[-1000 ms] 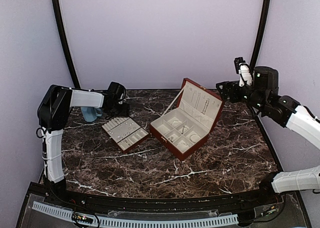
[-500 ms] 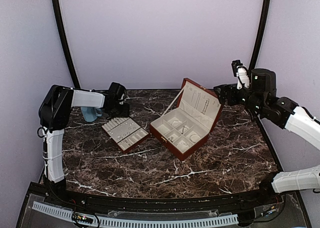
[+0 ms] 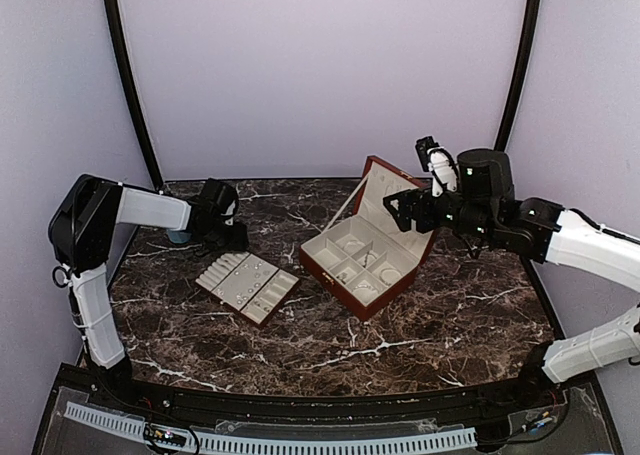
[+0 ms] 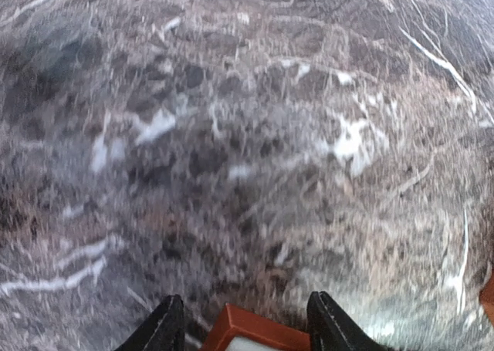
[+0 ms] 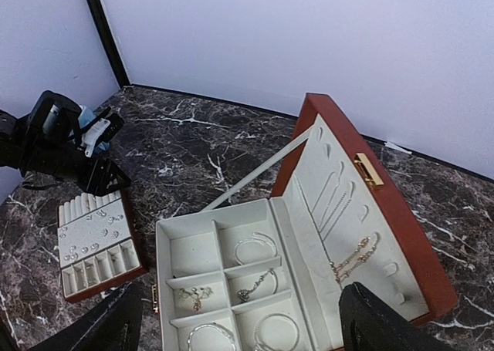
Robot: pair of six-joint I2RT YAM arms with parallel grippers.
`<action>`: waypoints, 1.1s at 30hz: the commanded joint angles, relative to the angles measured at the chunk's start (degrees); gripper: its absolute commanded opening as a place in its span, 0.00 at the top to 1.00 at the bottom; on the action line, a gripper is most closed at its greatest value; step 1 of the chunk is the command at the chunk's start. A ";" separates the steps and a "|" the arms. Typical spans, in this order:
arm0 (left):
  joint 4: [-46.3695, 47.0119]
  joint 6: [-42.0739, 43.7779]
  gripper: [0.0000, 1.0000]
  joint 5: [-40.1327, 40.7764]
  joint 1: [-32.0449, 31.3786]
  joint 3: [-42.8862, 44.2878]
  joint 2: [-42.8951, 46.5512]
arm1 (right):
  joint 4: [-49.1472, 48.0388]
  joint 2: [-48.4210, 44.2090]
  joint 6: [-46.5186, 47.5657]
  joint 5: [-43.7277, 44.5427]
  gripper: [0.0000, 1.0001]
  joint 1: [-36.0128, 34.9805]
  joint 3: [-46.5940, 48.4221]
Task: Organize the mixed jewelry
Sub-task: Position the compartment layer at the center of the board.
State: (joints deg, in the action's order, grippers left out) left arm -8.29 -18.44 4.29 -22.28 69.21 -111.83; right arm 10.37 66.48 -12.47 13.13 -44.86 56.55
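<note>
While the right gripper [image 5: 243,312] hangs wide open and empty above the open box [image 5: 405,220], the left gripper [image 4: 245,312] straddles a far corner of the tray [image 4: 258,334]; whether it pinches that corner I cannot tell. The jewelry [image 5: 93,239] lies scattered: small pieces on the tray, others in the box's compartments and lid. The step looks like positioning the tray. Next comes swinging the tray squarely to the front and letting it go.

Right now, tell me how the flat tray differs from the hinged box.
The hinged box has a lid propped open; the flat tray has none. The box is larger than the tray. The box holds bracelets in square compartments and chains in its lid; the tray carries tiny specks of jewelry above narrow slots. Both are red-brown outside and cream-lined.
</note>
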 commanded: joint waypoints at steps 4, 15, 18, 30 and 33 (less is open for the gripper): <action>-3.81 -2.90 0.43 -5.89 0.00 -11.48 8.11 | -5.55 3.29 -7.32 1.28 0.11 -5.22 0.97; -2.50 -7.52 0.42 -12.55 -4.09 -23.28 18.94 | -4.25 7.26 -24.80 0.22 0.17 -9.66 -2.72; -1.76 -9.18 0.42 -13.72 -5.44 -24.90 21.58 | -3.34 9.64 -28.05 -1.29 0.22 -11.33 -3.22; -8.61 -6.68 0.25 -6.89 -4.85 -22.93 35.68 | 1.22 17.53 -35.26 -3.29 0.44 -20.18 -0.99; -10.71 -3.90 0.22 -8.27 -2.78 -19.18 38.03 | 3.33 20.09 -36.44 -3.73 0.49 -22.43 0.92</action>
State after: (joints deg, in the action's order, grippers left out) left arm -15.11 -25.96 -4.56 -27.20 45.58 -77.67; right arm 11.20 83.88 -45.71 10.31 -64.51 54.43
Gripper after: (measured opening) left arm 0.766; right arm 0.533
